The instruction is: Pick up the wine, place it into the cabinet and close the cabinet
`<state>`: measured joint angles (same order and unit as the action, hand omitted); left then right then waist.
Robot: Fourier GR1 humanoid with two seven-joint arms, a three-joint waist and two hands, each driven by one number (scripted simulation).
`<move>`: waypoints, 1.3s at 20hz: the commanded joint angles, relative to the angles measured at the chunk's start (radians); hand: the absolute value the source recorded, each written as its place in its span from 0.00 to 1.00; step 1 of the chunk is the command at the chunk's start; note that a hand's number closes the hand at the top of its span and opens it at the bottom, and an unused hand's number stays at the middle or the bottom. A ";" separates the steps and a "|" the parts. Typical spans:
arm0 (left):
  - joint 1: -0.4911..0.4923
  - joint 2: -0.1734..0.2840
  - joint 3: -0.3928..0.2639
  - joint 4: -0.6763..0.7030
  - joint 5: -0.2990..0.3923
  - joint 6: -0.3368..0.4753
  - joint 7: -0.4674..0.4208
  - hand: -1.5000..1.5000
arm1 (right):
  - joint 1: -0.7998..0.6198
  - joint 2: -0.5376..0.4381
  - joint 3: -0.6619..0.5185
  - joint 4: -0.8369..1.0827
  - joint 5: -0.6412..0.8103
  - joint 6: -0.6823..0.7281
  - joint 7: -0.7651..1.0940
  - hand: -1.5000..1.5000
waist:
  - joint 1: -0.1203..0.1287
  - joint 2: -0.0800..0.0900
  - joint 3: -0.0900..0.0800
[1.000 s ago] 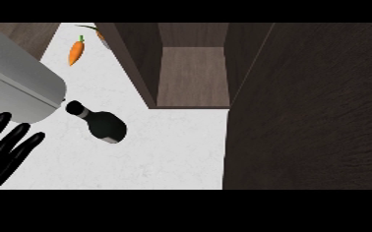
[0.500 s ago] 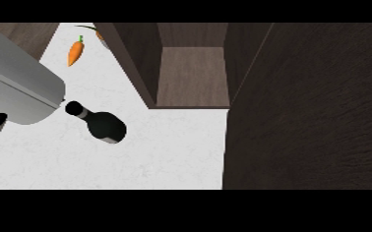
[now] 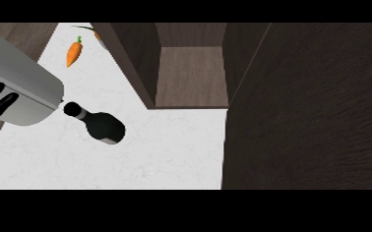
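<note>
Wine bottle [image 3: 102, 125]: dark, near-black glass, seen from steeply above. A narrow neck with a rounded cap points up and to the left; the wide body flares toward the lower right, with a pale highlight along its lower edge. It stands on the white counter [image 3: 145, 157], apart from the cabinet and to the left of its opening.

Appliance: a large grey cylinder standing at the left edge, slanting down toward the bottom of the view. Its lower end sits just beside the bottle's cap; whether it touches cannot be told. A few black parts [image 3: 7, 102] show at the far left edge in front of the grey appliance; the hand's fingers are cut off by the frame, so I cannot tell how far open it is or whether it has hold of anything.

Cabinet [image 3: 190, 73]: dark brown wood, open, interior shelf a lighter brown. Its door [image 3: 305, 113] stands wide, filling the right side.

Carrot [image 3: 73, 53]: orange with a green top, lying on the counter at upper left, well apart from the bottle.
</note>
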<state>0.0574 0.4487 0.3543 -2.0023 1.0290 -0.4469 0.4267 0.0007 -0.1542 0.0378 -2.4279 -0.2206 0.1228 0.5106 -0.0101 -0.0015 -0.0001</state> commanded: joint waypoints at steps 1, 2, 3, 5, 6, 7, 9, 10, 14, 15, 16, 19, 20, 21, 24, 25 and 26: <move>-0.024 -0.007 -0.002 0.141 -0.021 -0.094 -0.017 0.00 | -0.032 -0.005 -0.001 -0.162 -0.077 -0.042 0.125 0.00 | 0.000 0.001 -0.001; -0.060 -0.004 -0.032 0.127 -0.034 -0.048 0.014 0.00 | 0.005 -0.019 -0.043 -0.144 -0.098 -0.006 0.089 0.00 | -0.001 0.001 0.000; -0.039 -0.020 -0.025 0.146 -0.050 -0.090 -0.007 0.00 | 0.091 0.025 0.044 -0.157 -0.016 0.010 0.025 0.00 | -0.001 0.000 0.000; -0.074 -0.025 -0.032 0.211 -0.089 -0.114 -0.020 0.00 | -0.014 0.012 -0.003 -0.109 -0.069 -0.023 0.079 0.00 | 0.003 0.001 0.000; -0.074 -0.032 -0.062 0.154 -0.096 -0.057 0.012 0.00 | -0.043 -0.025 -0.062 -0.117 -0.131 -0.001 0.100 0.00 | 0.004 0.001 0.000; -0.069 -0.104 -0.111 0.216 -0.210 -0.125 -0.059 0.00 | 0.002 0.003 -0.018 -0.089 -0.063 0.009 0.044 0.00 | -0.001 0.002 0.000; -0.098 -0.066 -0.065 0.270 -0.181 -0.140 -0.058 0.00 | 0.014 0.003 -0.031 -0.171 -0.100 -0.016 0.103 0.00 | -0.002 0.000 0.000; -0.091 -0.072 -0.080 0.298 -0.203 -0.163 -0.063 0.00 | 0.038 -0.006 -0.021 -0.201 -0.098 -0.002 0.109 0.00 | -0.007 0.000 0.000; -0.069 -0.111 -0.073 0.344 -0.262 -0.204 -0.117 0.00 | 0.045 -0.018 -0.074 -0.156 -0.147 0.028 0.084 0.00 | -0.001 0.000 0.000; -0.104 -0.106 -0.059 0.417 -0.268 -0.252 -0.152 0.00 | -0.055 0.000 -0.017 -0.146 -0.079 -0.029 0.141 0.00 | 0.001 0.001 -0.001; -0.140 -0.142 -0.098 0.433 -0.341 -0.208 -0.155 0.00 | 0.021 0.028 0.012 -0.153 -0.052 -0.008 0.079 0.00 | -0.005 0.001 0.000; -0.174 -0.164 -0.050 0.526 -0.435 -0.245 -0.277 0.00 | -0.007 0.019 -0.011 -0.166 -0.081 -0.025 0.116 0.00 | -0.008 0.001 -0.001; -0.158 -0.152 -0.033 0.557 -0.458 -0.286 -0.317 0.00 | 0.012 0.012 0.005 -0.194 -0.058 -0.019 0.128 0.00 | -0.007 0.001 -0.001; -0.190 -0.140 -0.042 0.531 -0.457 -0.237 -0.280 0.00 | -0.046 0.006 -0.017 -0.198 -0.073 -0.049 0.167 0.00 | -0.005 0.000 -0.001; -0.173 -0.148 -0.032 0.619 -0.516 -0.302 -0.372 0.00 | -0.051 -0.001 -0.006 -0.217 -0.061 -0.050 0.198 0.00 | -0.003 0.000 -0.001; -0.226 -0.143 -0.028 0.711 -0.528 -0.309 -0.389 0.00 | 0.001 0.030 0.028 -0.192 -0.041 -0.025 0.117 0.00 | -0.010 0.002 -0.001; -0.221 -0.136 -0.029 0.713 -0.521 -0.322 -0.391 0.00 | -0.037 0.003 -0.043 -0.137 -0.091 -0.010 0.112 0.00 | -0.001 0.002 0.000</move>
<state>-0.1282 0.3045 0.3156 -1.3914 0.5500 -0.7318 0.0918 -0.0619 -0.1432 0.0359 -2.4319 -0.2135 0.1129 0.5771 -0.0142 -0.0005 -0.0008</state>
